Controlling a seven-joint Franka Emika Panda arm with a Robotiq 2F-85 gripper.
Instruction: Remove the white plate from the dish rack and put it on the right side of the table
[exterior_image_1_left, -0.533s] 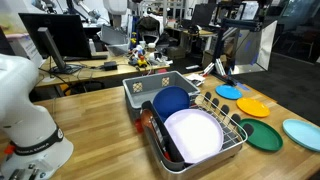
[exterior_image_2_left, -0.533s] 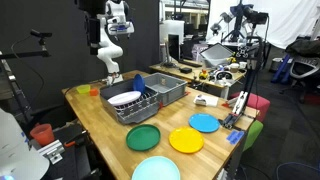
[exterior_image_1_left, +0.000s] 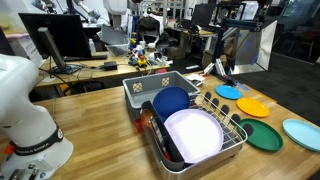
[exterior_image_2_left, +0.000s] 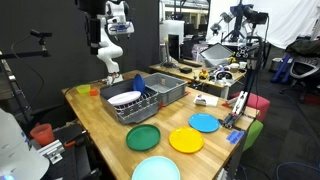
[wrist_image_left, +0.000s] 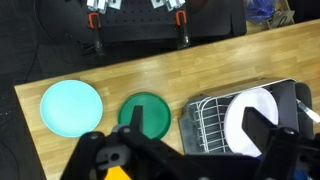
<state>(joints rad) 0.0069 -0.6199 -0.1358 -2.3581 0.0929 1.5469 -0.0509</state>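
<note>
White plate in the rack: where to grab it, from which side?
Pinch the rim of the white plate, probably from above at the edge away from the blue plate. It leans face up, tilted, in the dish rack; only the thin rim offers a grip.

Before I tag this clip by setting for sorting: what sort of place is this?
Likely a robotics lab: desks with monitors, a robot arm, and a dish rack staged on a wooden table.

The long light-brown wooden desk (wrist_image_left: 130, 80) lies well below the end effector (wrist_image_left: 175, 145). Directly beneath the end effector, the desk carries a rectangular silver wire dish rack (wrist_image_left: 200, 125), and just beside the rack lies a round green plate (wrist_image_left: 146, 112). A round pale turquoise plate (wrist_image_left: 71, 106) lies farther out, past the green one.
</note>
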